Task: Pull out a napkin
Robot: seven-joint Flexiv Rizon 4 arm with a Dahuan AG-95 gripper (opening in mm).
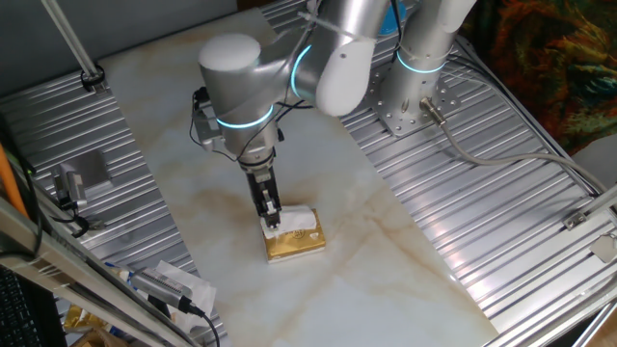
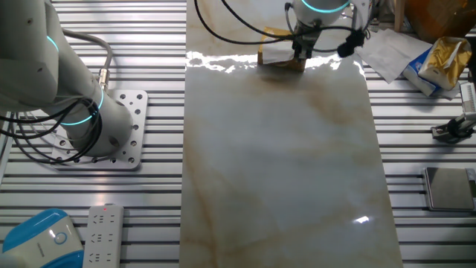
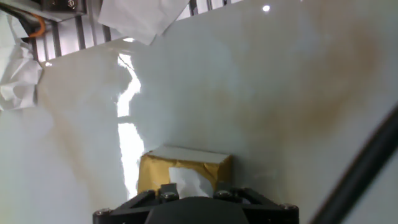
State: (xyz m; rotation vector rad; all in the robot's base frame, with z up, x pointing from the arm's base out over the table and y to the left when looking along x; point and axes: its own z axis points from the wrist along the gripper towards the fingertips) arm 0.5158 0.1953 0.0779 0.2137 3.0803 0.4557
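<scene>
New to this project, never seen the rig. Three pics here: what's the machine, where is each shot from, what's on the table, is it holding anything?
It is a single silver robot arm bolted to a metal-slatted bench, with a two-finger gripper at its end. Two pictures come from fixed cameras on different sides of the bench; the third comes from a camera on the hand, looking down along the fingers.

On the pale marble-look table top lies a small gold tissue pack. White paper, the napkin, shows at the opening in its top. The gripper is right down at that opening, in the hand view just beyond the dark gripper body at the bottom edge.

The fingers have not closed on the napkin: they are still partly open. Nothing is lifted yet.

Off to the side are crumpled white wrappers and a power strip.
</scene>
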